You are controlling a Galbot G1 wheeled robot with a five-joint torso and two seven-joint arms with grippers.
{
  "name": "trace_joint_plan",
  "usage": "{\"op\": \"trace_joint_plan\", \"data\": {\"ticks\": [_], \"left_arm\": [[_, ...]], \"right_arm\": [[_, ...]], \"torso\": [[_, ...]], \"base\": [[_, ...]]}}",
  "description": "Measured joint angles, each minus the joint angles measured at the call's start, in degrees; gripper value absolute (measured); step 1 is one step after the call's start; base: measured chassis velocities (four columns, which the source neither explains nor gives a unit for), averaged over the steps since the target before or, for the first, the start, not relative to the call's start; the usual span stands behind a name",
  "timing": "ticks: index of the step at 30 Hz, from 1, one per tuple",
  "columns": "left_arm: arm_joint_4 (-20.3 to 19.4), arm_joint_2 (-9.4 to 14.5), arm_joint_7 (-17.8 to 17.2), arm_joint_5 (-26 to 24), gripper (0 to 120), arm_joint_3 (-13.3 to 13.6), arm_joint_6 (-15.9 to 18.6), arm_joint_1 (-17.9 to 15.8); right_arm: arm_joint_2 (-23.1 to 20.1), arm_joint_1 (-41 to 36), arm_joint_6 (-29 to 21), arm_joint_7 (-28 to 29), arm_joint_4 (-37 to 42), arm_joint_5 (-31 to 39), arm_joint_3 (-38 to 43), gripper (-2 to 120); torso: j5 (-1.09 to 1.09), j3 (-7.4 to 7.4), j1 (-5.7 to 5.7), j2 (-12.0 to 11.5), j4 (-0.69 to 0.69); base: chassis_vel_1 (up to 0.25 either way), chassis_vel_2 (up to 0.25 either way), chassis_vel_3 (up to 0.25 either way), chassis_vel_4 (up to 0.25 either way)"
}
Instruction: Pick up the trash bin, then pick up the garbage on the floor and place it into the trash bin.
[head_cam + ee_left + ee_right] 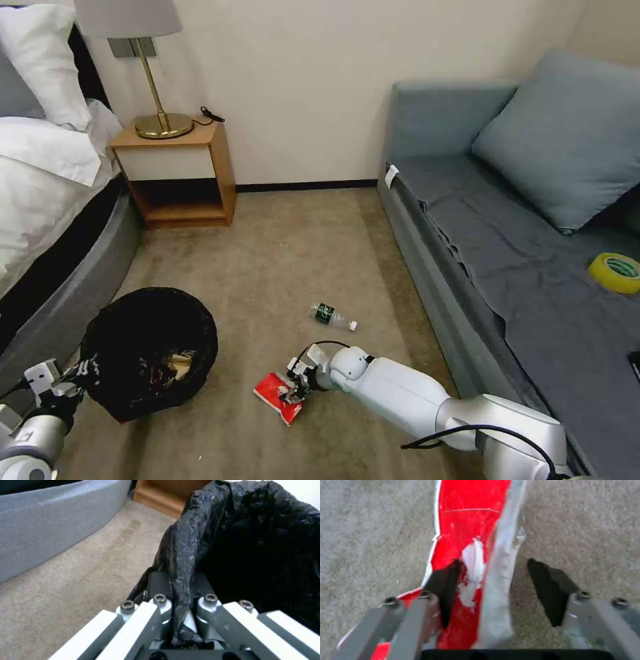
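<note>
Carpet | right tool (493, 580) gaping astride red packet (470, 517) | left tool (183, 602) clamps trash bin (253, 545)

I've got the trash bin (148, 352) on the floor left of the snack packet (277, 396), the bottle (331, 316) just beyond it, with the sofa (507, 267) to their right.

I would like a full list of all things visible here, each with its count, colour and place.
trash bin: 1, black liner, carpet beside bed, litter inside
red snack packet: 1, red, carpet
bottle: 1, clear, green label, carpet
tape roll: 1, yellow, sofa
cushion: 1, grey-blue, sofa
sofa: 1, grey-blue, right
nightstand: 1, wood, by wall
lamp: 1, brass, nightstand
bed: 1, white linen, left
left hand: shut on bin rim
right hand: open, straddling packet
</note>
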Motion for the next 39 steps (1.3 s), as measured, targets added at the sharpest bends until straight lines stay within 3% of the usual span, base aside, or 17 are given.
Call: {"op": "trace_joint_plan", "data": {"ticks": [7,14,28,39], "left_arm": [[0.0,-0.5,0.0,0.5,4,0.6,0.0,-0.4],[-0.4,-0.9,-0.3,1.4,4,1.9,0.5,-1.3],[-0.9,-2.1,-1.6,3.2,4,7.9,2.6,-3.4],[-1.9,-3.8,-2.5,4.3,4,10.9,3.7,-4.0]], "right_arm": [[-0.5,0.1,0.8,0.6,0.6,0.0,1.4,26],[-3.1,1.3,0.9,1.3,6.0,1.2,6.4,0],[-13.7,5.3,0.4,11.1,30.8,11.0,20.7,0],[-16.6,8.5,6.4,14.9,42.4,15.3,19.3,0]], "torso": [[0.0,0.0,0.0,0.0,0.0],[0.0,0.0,0.0,0.0,0.0],[0.01,0.0,0.0,0.0,-0.01],[-0.01,0.0,0.0,0.0,0.0]], "base": [[0.0,0.0,0.0,0.0],[0.0,0.0,0.0,0.0],[0.0,0.0,0.0,0.0],[0.0,0.0,0.0,0.0]]}}
